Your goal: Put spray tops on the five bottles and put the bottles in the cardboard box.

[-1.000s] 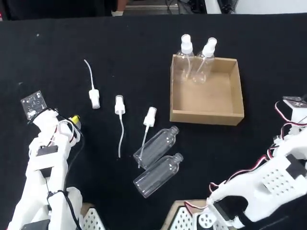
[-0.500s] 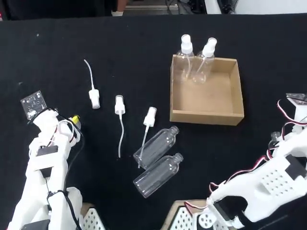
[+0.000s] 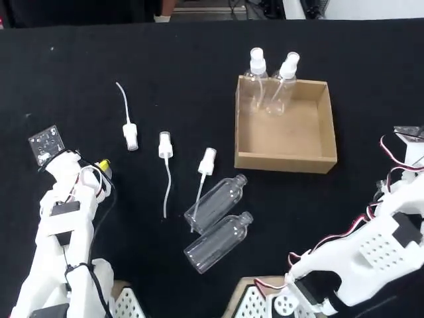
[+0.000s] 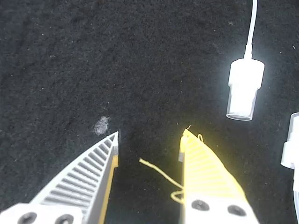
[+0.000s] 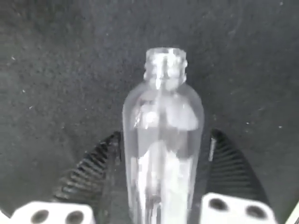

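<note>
1. Cardboard box (image 3: 285, 161) — open-topped, on the black table (image 3: 165, 46), far right of centre.
2. First capped bottle (image 3: 255, 83) and second capped bottle (image 3: 283, 85): upright inside the box, side by side against its far wall, each fitted with a white spray top.
3. Upper bare bottle (image 3: 215, 202) and lower bare bottle (image 3: 218, 242): clear, no tops, lying on their sides next to each other, in front of the box's near left corner.
4. Left spray top (image 3: 130, 135), middle spray top (image 3: 165, 146) and right spray top (image 3: 207, 161): loose on the table in a row, left of the bare bottles, dip tubes attached.
5. Left gripper (image 4: 149, 137): jaws apart, nothing between them, low over the table near the left spray top.
6. Right gripper (image 5: 166, 135): jaws apart around the fifth bottle (image 5: 163, 107) — clear, neck uncapped, at the table's right side, nearer than the box.
</note>
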`<state>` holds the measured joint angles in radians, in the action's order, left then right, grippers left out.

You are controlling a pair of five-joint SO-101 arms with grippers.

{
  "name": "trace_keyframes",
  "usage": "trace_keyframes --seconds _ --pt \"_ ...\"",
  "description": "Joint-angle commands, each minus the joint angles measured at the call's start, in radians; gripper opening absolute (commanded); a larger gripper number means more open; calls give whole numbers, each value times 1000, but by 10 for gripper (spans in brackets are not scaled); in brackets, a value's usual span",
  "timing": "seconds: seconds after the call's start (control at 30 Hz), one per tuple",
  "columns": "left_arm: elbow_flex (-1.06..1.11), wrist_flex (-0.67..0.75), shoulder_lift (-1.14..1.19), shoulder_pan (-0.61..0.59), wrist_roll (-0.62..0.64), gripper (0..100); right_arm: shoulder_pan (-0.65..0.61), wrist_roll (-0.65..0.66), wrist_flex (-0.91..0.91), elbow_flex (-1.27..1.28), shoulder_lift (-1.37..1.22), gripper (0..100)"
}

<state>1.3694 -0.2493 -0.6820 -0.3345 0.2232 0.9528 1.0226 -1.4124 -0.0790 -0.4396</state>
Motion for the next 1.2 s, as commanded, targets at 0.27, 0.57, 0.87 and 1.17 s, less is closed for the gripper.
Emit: trace_keyframes --seconds 0.27,0.57,0.87,1.17 --pt "-21 18 -12 -1 -3 205 -25 -8 8 -45 -12 254" --pt "-21 18 -12 -1 -5 205 -15 51 3 -56 -58 253" --pt "-21 18 -12 -1 -5 205 -25 2 0 -59 65 18" --pt "-21 12 -12 -1 -9 205 -44 -114 -91 -51 538 11"
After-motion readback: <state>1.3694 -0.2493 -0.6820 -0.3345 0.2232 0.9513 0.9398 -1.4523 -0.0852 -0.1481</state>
